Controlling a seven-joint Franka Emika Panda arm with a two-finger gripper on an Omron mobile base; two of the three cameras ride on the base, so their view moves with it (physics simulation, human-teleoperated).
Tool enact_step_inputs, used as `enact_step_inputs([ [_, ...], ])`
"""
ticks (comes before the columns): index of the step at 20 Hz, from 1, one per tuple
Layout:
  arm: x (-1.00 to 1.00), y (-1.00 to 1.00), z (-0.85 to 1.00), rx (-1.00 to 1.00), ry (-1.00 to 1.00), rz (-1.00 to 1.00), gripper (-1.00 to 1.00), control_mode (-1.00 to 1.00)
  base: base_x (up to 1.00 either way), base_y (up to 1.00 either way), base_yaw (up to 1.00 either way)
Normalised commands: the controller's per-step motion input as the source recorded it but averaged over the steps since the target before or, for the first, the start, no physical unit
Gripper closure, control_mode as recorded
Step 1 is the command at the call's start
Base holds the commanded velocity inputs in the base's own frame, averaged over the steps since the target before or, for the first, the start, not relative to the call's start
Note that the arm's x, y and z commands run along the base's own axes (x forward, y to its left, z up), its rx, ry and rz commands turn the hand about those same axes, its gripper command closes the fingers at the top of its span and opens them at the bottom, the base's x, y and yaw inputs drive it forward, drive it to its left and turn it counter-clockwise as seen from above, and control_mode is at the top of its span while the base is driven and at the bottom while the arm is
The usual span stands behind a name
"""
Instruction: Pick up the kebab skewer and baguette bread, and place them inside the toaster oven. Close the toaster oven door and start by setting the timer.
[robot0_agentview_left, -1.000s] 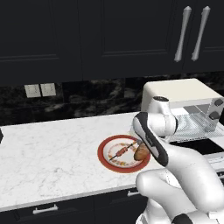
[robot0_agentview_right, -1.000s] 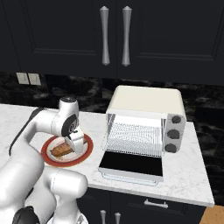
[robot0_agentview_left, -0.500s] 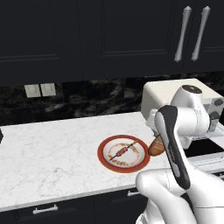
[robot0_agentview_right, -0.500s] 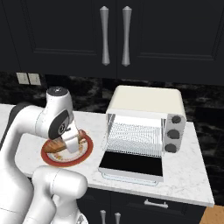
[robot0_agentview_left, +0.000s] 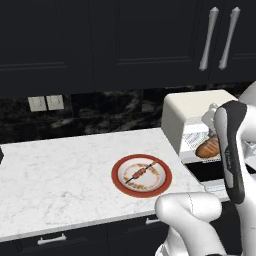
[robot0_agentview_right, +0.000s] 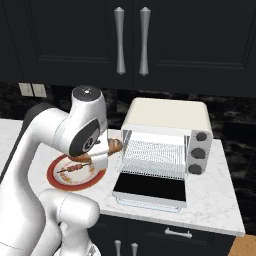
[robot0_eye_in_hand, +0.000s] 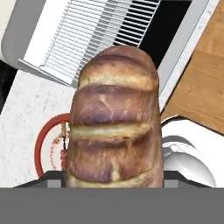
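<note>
Countertop; baguette bread (robot0_eye_in_hand: 114, 118) in pincer (robot0_agentview_right: 106, 154)

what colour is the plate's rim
Red, around a pale centre; the plate shows best in the left base view.

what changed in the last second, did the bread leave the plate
Yes. The claw lifted the baguette bread off the red-rimmed plate and carried it toward the open toaster oven; it now hangs beside the oven's mouth, still gripped. The kebab skewer stayed on the plate, and the toaster oven door stayed folded down.
</note>
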Motion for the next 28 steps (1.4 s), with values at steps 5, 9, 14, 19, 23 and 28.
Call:
enact_step_inputs([
  [5, 0.0, -0.99, 0.07, 0.04, -0.12, -0.07, 1.0, -1.0, 0.0, 0.0, 0.0],
  [9, 0.01, -0.73, 0.0, 0.0, -0.21, -0.02, 1.0, -1.0, 0.0, 0.0, 0.0],
  [14, 0.25, -0.46, 0.0, 0.0, -0.15, 0.0, 1.0, -1.0, 0.0, 0.0, 0.0],
  [19, 0.58, 0.0, -0.1, 0.0, -0.01, -0.01, 1.0, -1.0, 0.0, 0.0, 0.0],
  [23, 0.51, -0.04, -0.16, 0.01, -0.02, -0.04, 1.0, -1.0, 0.0, 0.0, 0.0],
  [28, 0.27, -0.06, -0.19, 0.01, -0.04, -0.15, 1.0, -1.0, 0.0, 0.0, 0.0],
])
